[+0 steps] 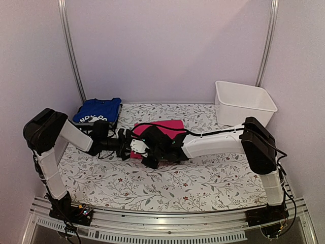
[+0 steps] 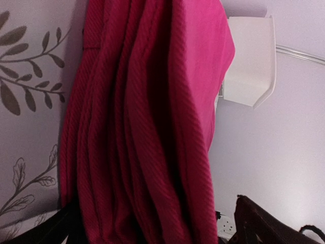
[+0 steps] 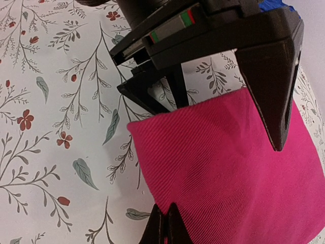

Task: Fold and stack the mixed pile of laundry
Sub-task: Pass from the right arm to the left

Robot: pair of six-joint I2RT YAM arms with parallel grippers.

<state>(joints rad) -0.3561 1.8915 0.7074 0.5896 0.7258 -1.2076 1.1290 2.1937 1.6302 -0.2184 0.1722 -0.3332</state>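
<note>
A folded magenta-pink garment lies mid-table on the floral covering. My right gripper is shut, pinching the pink garment at its near edge by a corner. My left gripper is open wide, with the layered folds of the pink garment filling the space between its jaws. In the right wrist view one left finger reaches over the cloth and the other lies beside its edge. In the top view both grippers, left and right, meet at the garment's left end. A folded royal-blue garment with white print sits at the back left.
A white plastic bin stands at the back right, also seen past the cloth as the bin. The floral table covering spreads in front of the arms. Walls and metal rails close the back and sides.
</note>
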